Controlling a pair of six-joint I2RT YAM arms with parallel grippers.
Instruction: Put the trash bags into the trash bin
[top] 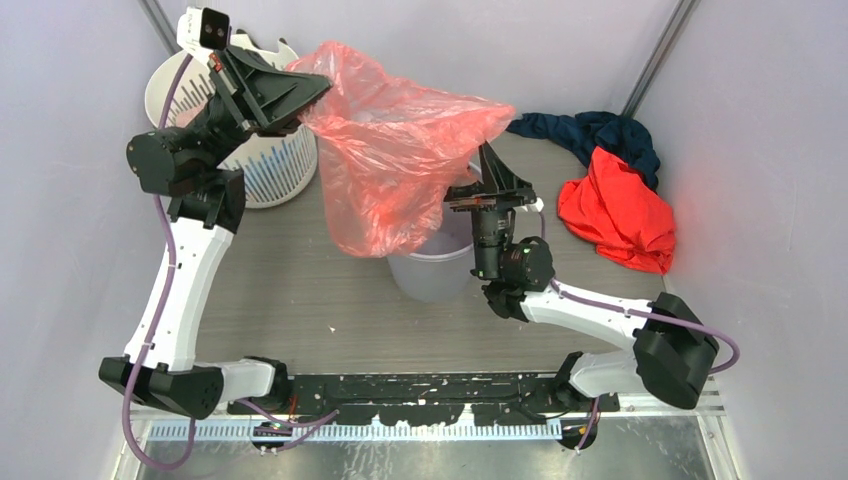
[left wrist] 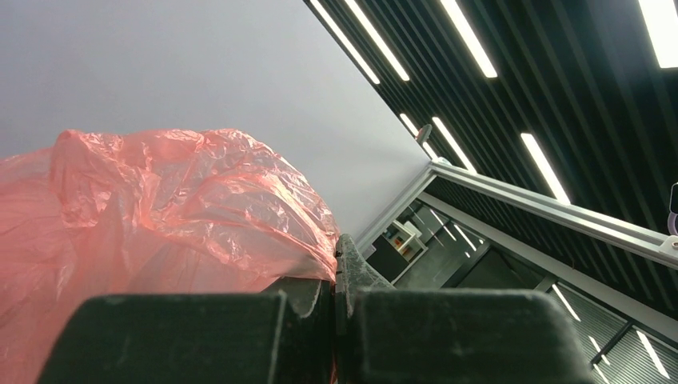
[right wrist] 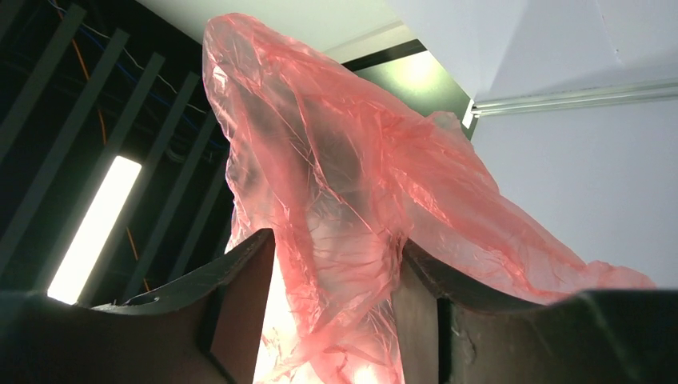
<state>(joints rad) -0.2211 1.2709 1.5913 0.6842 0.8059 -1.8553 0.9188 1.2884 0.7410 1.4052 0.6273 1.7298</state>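
Observation:
The crinkly red-pink trash bag hangs spread in the air, and its lower end droops over the mouth of the light grey trash bin. My left gripper is raised at the upper left and is shut on the bag's top edge. In the left wrist view the jaws press together with the film caught between them. My right gripper points up beside the bin's right rim. Its fingers stand wide apart, with loose bag film hanging between them, so it is open.
A white slotted laundry basket stands behind the left arm at the back left. A red-orange garment and a dark blue cloth lie at the back right. Grey walls close in on both sides.

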